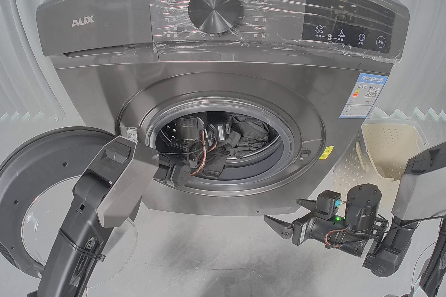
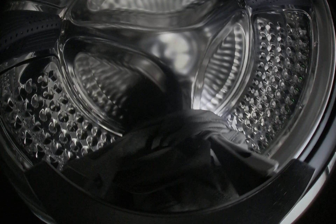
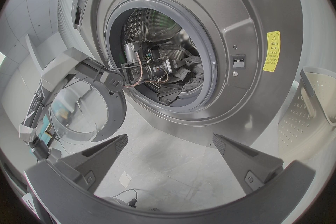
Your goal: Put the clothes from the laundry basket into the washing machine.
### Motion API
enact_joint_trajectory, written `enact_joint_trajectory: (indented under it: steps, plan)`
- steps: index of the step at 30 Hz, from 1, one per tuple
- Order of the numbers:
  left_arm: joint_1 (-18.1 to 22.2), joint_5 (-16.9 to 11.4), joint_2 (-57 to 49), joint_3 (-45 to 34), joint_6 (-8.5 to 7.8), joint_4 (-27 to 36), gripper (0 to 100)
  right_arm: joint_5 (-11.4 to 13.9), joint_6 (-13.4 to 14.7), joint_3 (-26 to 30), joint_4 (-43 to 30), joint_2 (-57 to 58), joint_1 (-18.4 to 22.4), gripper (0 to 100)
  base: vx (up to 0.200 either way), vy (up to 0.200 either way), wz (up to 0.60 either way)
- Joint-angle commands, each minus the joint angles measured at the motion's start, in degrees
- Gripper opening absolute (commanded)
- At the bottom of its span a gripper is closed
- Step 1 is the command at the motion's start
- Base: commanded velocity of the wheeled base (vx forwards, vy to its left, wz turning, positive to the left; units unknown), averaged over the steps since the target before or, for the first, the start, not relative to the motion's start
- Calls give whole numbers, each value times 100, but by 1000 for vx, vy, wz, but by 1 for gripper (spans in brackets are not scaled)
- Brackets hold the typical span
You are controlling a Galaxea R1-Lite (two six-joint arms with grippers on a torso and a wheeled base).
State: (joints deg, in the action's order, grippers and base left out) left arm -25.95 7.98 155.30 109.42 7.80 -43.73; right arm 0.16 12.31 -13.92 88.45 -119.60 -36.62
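On the washer (image 1: 278,75) front, a blue-and-white label (image 1: 363,95) and a yellow sticker (image 1: 326,152); printed panel with dial (image 1: 214,9) under plastic film. Door (image 1: 42,182) swung open at left. Inside the drum, dark clothes (image 1: 248,135) heaped low, left gripper (image 1: 225,132) just beside them, open. Right gripper (image 1: 290,214) low before the washer, fingers wide apart. Cream perforated basket (image 1: 395,149) at the washer's right.

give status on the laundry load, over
Left gripper inside drum of the silver front-loading washing machine, by the dark grey clothes. Right gripper low out front, jaws open, empty. Round glass door open at left.
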Motion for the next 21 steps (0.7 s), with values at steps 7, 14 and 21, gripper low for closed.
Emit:
enact_joint_trajectory:
  steps: [7,14,21]
  plan:
    - [-340,-394,-1370,-1819,-121,804,100,2,-1,3,-4,-2,-29,100,0,0,0]
    - [-305,-385,-878,-1986,-270,743,100,2,-1,3,-4,-19,-29,100,0,0,0]
    - [-226,-377,-553,-1854,-385,734,100,2,-1,3,5,-11,-21,100,0,0,0]
